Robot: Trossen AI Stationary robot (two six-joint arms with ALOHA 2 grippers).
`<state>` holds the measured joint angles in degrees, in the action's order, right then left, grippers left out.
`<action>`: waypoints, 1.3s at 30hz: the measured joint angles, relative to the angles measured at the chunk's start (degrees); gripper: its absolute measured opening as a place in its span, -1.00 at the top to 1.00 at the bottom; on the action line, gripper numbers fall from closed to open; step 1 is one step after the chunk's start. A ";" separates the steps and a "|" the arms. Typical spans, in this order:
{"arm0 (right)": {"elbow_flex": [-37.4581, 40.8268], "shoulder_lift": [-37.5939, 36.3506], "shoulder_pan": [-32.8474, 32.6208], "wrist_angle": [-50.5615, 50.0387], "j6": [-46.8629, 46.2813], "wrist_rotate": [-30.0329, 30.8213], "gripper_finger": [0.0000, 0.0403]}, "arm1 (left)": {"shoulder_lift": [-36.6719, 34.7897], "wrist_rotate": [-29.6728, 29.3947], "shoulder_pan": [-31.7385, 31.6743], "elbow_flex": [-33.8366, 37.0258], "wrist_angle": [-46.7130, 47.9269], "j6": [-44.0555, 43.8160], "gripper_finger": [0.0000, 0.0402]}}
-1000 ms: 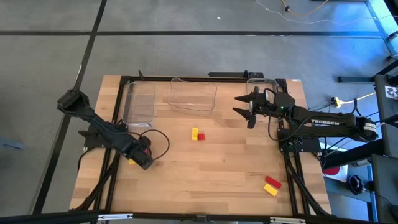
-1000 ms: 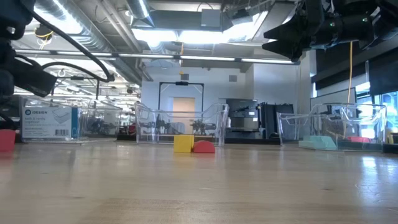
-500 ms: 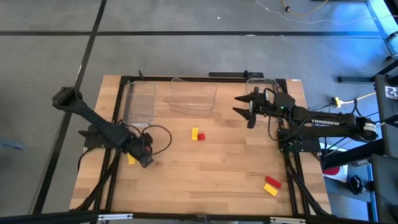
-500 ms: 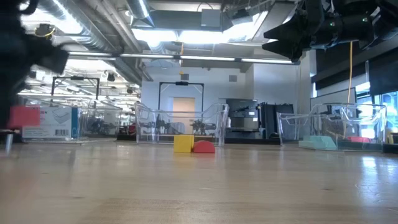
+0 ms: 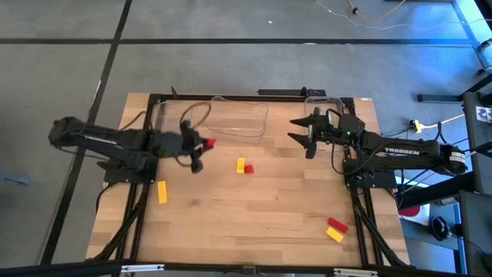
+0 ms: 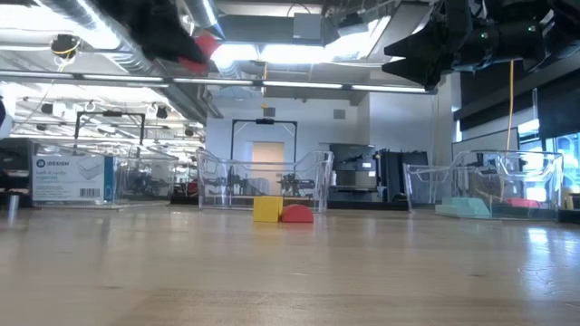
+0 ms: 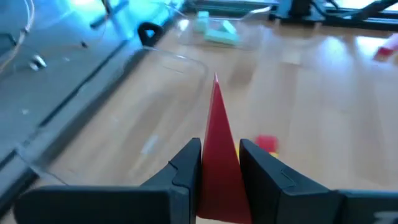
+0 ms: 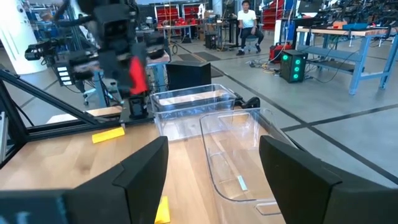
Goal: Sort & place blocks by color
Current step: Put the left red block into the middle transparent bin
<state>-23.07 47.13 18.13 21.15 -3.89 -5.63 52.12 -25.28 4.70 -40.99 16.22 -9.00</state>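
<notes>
Carrying a red block [image 5: 209, 143] with the left claw [image 5: 201, 146], pinched between both fingers; the left wrist view shows it clamped on edge between them. A second ago that claw was low at the left edge of the bench [image 5: 254, 223], over a yellow block [image 5: 161, 192]. Now it's up and swung toward the upper middle of the high frame, just off the corner of the middle clear bin [image 5: 237, 119]. The yellow block stays on the wood at centre left, untouched.

Means the pick is done and I'm in transit. Drop target looks like a bin along the far edge, but I can't tell which one yet. The low view shows teal blocks [image 6: 464, 207] and something red in the bin at the right of that frame [image 6: 494, 190], so red may belong there. That's a guess.

Right claw [image 5: 301, 132] is spread, empty and hovering in the upper right of the high frame beside the right-hand bin; no change over the last second.

Left on the bench: a yellow and red pair [image 5: 244, 166] at centre and another red and yellow pair [image 5: 335, 229] at lower right. Several picks remain.
</notes>
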 joint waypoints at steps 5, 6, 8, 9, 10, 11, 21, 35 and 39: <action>0.00 0.00 0.00 -0.35 0.05 0.00 -0.27 | -0.19 10.43 -8.81 5.81 -17.40 6.45 0.60; 0.00 0.00 0.00 -0.39 0.03 0.00 -0.27 | -0.12 12.16 -9.84 7.41 -21.52 7.08 0.60; 0.00 0.00 0.00 -0.40 0.05 0.01 -0.27 | -0.16 14.66 -11.09 10.31 -29.47 7.92 0.60; 0.00 0.00 0.00 -0.41 0.05 0.00 -0.27 | -0.20 15.54 -11.44 11.80 -33.43 8.07 0.60; 0.00 0.00 0.00 -0.40 0.05 0.00 -0.27 | -0.23 16.16 -11.73 13.17 -36.46 8.12 0.60; 0.00 0.00 0.00 -0.40 0.05 0.00 -0.27 | -0.19 16.50 -11.94 14.59 -39.33 8.13 0.60; 0.00 0.00 0.00 -0.40 0.01 0.01 -0.27 | -0.16 18.80 -12.25 20.81 -50.94 6.70 0.60; 0.00 0.00 0.00 -0.38 -0.34 0.00 -0.27 | -0.14 20.26 -11.44 20.81 -53.67 6.36 0.60; 0.00 0.00 0.00 -0.38 -0.23 0.01 -0.27 | -0.14 20.22 -11.44 20.81 -53.67 6.19 0.60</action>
<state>-23.07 47.13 18.13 20.78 -4.12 -5.62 51.99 -5.06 -6.74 -20.18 -37.45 -2.81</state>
